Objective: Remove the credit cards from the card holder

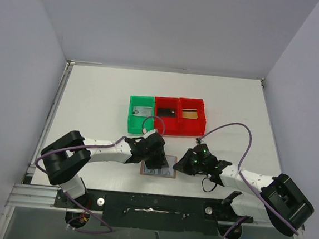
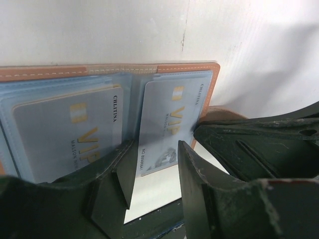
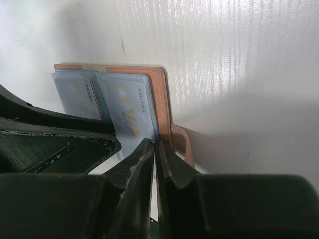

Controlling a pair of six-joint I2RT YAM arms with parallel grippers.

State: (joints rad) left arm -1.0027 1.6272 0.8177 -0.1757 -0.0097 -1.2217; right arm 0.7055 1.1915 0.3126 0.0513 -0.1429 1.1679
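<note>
r grip (image 3: pixel 155 147) pinches edge of holder (image 3: pixel 162 97)

The holder (image 2: pixel 184 68) has a tan-brown border with pale stitching and pale blue-grey pockets. The cards (image 2: pixel 167 124) are grey-blue with gold "VIP" lettering, a gold striped chip and small black print. The fingers (image 2: pixel 199 179) are black, scuffed grey. The counter (image 1: pixel 93 108) is white. There is a green bin (image 1: pixel 131 118), red bins (image 1: pixel 202 121) and purple cables (image 1: pixel 234 124).
</note>
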